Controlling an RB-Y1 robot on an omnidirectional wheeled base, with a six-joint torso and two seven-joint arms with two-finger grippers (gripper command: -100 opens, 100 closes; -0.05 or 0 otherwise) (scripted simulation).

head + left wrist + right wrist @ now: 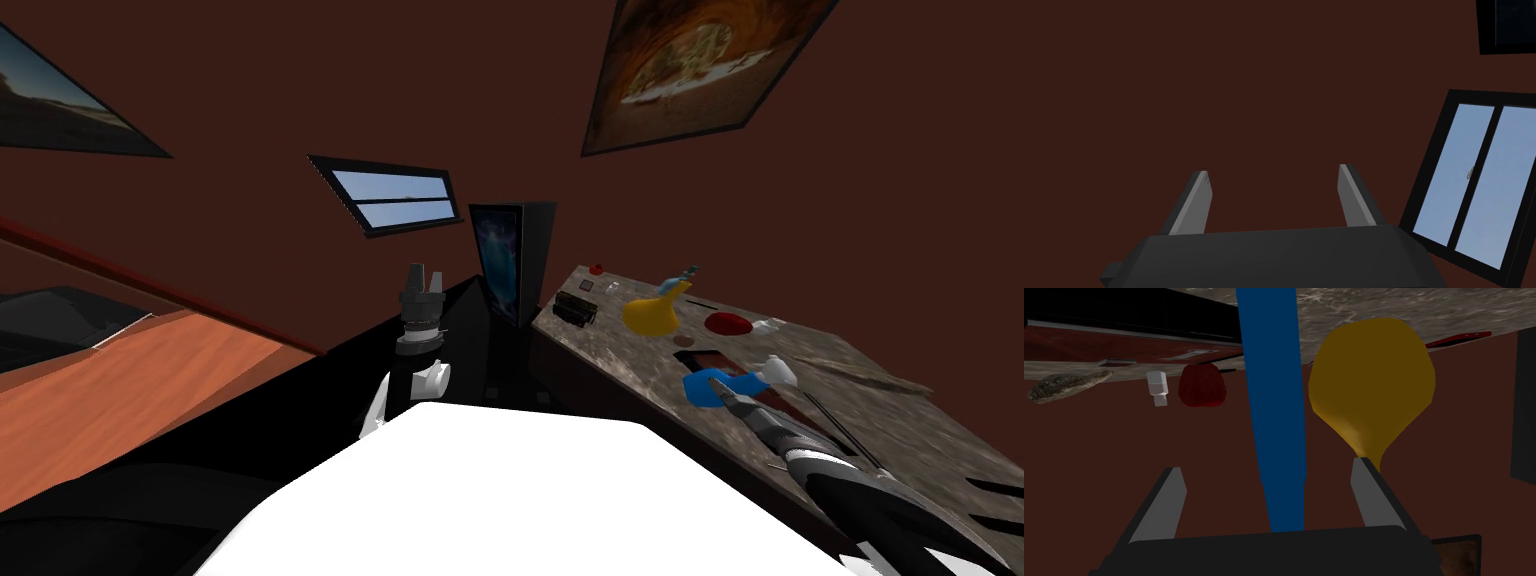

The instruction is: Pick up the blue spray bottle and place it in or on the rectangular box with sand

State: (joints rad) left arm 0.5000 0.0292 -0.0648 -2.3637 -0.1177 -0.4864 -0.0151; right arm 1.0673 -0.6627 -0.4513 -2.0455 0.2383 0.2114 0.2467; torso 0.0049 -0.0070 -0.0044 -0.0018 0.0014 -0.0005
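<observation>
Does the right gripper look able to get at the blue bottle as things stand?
Likely yes: the right gripper is open and the blue bottle lies between its fingers, untouched. The yellow flask sits beyond, off to one side.

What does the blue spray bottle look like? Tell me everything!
The blue spray bottle has a plain blue body and a white spray top. It sits on the grey, stone-looking table near a yellow bottle. The right gripper is open around its body, fingers not pressing it.
</observation>
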